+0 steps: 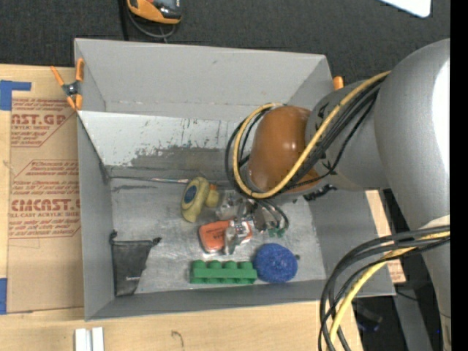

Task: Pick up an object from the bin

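Note:
My gripper (238, 229) is down near the bin floor, right of the middle, under the orange wrist cover. Its metal fingers sit against an orange-red block (213, 235), which lies just to their left. A yellowish tape-measure-like disc with a blue centre (195, 198) lies up and left of the gripper. A green toothed brick (223, 271) lies along the front of the bin below the gripper. A blue fuzzy ball (276, 262) rests to the brick's right, just below and right of the fingers.
A dark grey folded piece (130, 262) lies in the bin's front left corner. The arm and its cables cover the right part of the bin.

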Controlling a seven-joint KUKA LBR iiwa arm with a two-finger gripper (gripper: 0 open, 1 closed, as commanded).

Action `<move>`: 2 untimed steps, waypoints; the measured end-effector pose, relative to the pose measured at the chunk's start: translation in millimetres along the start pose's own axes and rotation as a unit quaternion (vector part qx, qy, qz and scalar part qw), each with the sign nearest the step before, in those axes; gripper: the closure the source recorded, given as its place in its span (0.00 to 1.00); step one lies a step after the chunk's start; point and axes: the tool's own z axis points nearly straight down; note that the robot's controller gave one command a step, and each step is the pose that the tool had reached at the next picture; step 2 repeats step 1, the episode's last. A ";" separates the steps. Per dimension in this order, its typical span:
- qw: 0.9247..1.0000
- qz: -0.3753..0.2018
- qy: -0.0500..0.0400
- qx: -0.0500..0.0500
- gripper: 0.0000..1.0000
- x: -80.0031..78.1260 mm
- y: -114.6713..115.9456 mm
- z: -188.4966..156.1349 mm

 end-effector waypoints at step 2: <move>1.000 0.000 0.004 0.001 1.00 2.2 -0.6 -9.9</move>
